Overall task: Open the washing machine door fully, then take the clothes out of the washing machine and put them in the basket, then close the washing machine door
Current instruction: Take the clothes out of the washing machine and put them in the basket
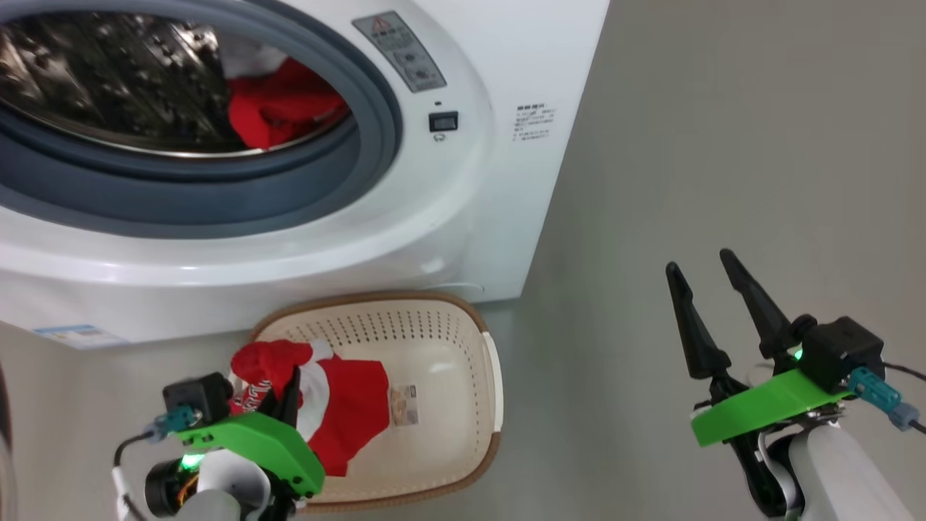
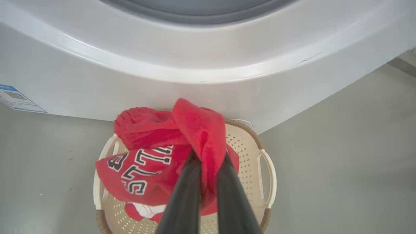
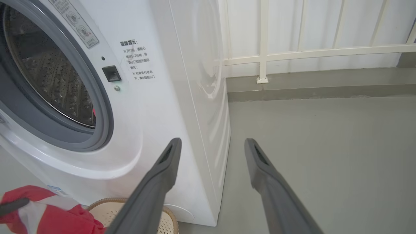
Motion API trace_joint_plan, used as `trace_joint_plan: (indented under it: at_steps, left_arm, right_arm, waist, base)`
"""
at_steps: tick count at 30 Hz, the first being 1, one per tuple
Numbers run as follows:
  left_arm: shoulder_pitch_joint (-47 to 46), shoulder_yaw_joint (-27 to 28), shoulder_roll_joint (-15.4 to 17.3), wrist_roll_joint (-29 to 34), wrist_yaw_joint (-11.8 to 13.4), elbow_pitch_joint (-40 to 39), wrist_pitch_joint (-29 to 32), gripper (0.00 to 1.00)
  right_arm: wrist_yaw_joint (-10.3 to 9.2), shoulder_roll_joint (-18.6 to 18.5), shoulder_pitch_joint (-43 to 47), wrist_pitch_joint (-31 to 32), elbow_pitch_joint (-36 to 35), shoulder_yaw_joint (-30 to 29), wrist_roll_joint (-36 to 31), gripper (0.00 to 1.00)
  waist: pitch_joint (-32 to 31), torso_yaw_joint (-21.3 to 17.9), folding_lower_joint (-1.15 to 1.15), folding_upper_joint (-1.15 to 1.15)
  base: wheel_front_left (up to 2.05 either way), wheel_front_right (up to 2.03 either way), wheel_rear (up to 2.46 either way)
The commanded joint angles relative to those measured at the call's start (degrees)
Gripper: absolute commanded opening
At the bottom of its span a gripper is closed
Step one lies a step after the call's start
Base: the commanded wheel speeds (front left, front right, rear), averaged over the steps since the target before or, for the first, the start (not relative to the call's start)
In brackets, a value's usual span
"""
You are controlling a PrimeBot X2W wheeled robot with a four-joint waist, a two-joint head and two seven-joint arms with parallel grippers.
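Clothes over basket bear lettering, perhaps "STL".

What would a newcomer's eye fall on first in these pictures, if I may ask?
The bright red garment stands out most, pinched in the left gripper over the cream perforated basket on the floor in front of the white washing machine. More red clothes lie at the right side of the steel drum. The right gripper hangs open over the bare grey floor.
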Motion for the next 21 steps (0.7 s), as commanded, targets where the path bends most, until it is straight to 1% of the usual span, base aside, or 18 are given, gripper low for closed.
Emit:
trace_joint_plan:
  at_steps: [1, 6, 8, 13, 15, 19, 21]
  left_arm:
    - [-2.68, 1.36, 0.7, -0.82, -0.82, 1.84, -0.17, 0.0]
    - [-8.7, 0.47, 0.47, -1.29, -2.76, 13.02, 0.35, 0.0]
    - [-11.0, -0.37, 0.46, -0.72, -3.05, 17.07, 0.71, 0.0]
    - [-16.27, -2.38, 0.26, -0.06, -4.54, 26.5, 3.01, 0.0]
    - [-18.2, -3.33, 0.37, 0.42, -5.15, 29.56, 4.05, 0.0]
    - [-21.37, -4.58, 0.75, 1.03, -6.17, 34.03, 4.0, 0.0]
    - [-22.4, -4.2, 0.77, 0.34, -6.44, 36.07, 3.78, 0.0]
  right_arm:
    - [0.37, -0.18, -1.45, -0.36, -1.65, 0.98, -0.23, 1.0]
    - [0.37, 0.04, -2.86, -0.36, -1.89, 1.17, -0.41, 1.0]
    - [0.37, 0.27, -3.25, -0.36, -1.96, 1.31, -0.5, 1.0]
    - [0.37, 0.77, -4.57, -0.36, -2.08, 1.89, -0.46, 1.0]
    - [0.37, 0.99, -5.1, -0.36, -2.13, 2.15, -0.48, 1.0]
    - [0.37, 1.27, -5.93, -0.36, -2.07, 2.28, -0.31, 1.0]
    - [0.37, 1.44, -6.09, -0.36, -1.86, 2.26, -0.24, 1.0]
  waist:
    - [2.89, -1.16, 0.0, 0.0]
    - [5.78, -1.73, 0.0, 0.0]
    - [6.77, -1.9, 0.0, 0.0]
    - [9.09, -2.59, 0.0, 0.0]
    - [9.94, -2.97, 0.0, 0.0]
    - [11.35, -3.68, 0.0, 0.0]
    - [11.68, -3.98, 0.0, 0.0]
  base:
    - [0.0, 0.0, 0.0]
    - [0.0, 0.0, 0.0]
    - [0.0, 0.0, 0.0]
    - [0.0, 0.0, 0.0]
    - [0.0, 0.0, 0.0]
    - [0.0, 0.0, 0.0]
    - [0.0, 0.0, 0.0]
